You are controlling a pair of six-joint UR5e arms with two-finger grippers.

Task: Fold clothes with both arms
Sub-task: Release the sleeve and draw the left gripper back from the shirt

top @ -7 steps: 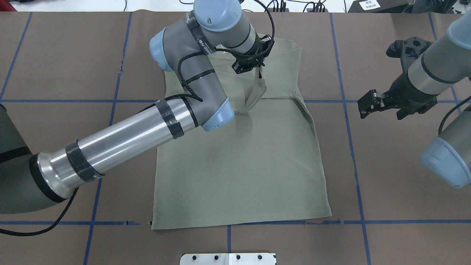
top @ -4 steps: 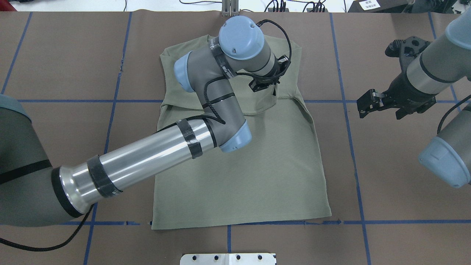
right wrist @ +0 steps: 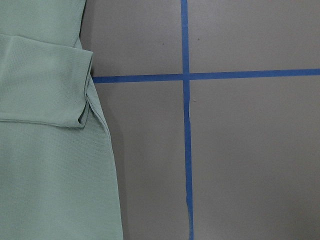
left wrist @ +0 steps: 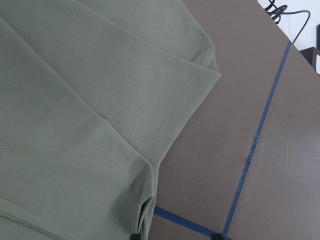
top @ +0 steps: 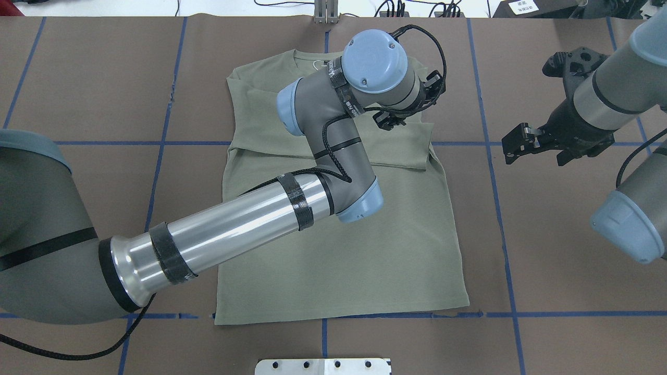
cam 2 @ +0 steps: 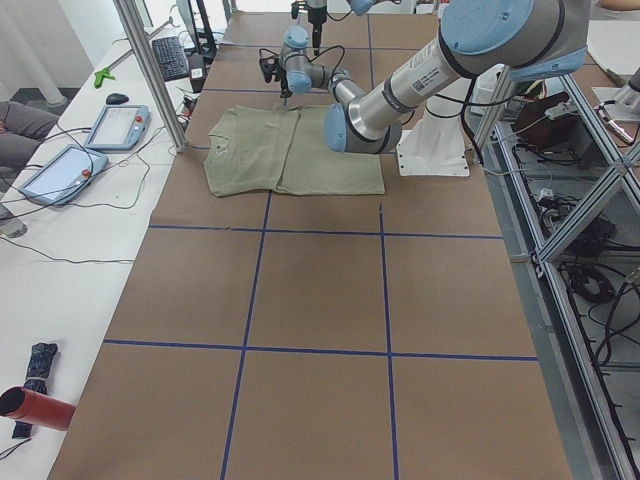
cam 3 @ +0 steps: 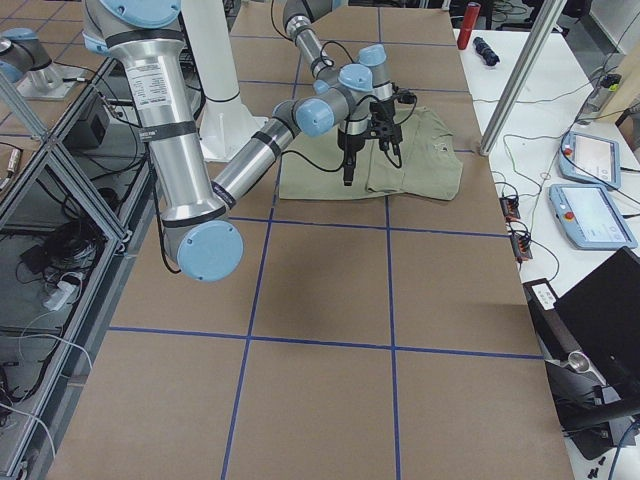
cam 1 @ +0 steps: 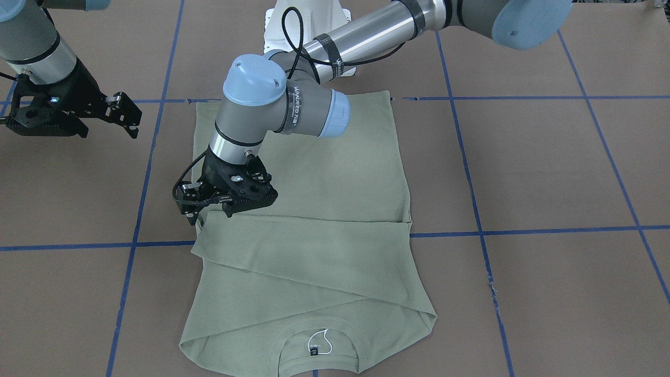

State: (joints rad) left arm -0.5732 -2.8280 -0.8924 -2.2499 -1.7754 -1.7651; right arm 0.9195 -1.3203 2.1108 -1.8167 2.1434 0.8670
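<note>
The sage-green long-sleeved shirt (top: 338,250) lies flat in the middle of the brown paper-covered table (top: 547,250). Its hem is toward the robot and its ribbed collar (cam 1: 319,335), with the small black neck label (cam 1: 314,351), is at the far end. The folding looks partly done. A sleeve (cam 1: 314,246) is laid as a band across the chest, with further layers under it nearer the collar, and its cuff (left wrist: 205,60) ends at the shirt's edge on the robot's right side. The body is still at full length, so the lengthwise folds that bring hem and collar together appear to be left. The left gripper (cam 1: 209,212) hangs over that cuff end, well above the cloth. The wrist view shows its fingertips apart and gripping nothing, which suggests the sleeve has been let go. The left arm (top: 234,229) reaches diagonally over the shirt's body to get there. The right gripper (top: 513,145) is clear of the shirt, over bare table beside the same edge and about level with the sleeve band. Its jaws are spread and empty.
</note>
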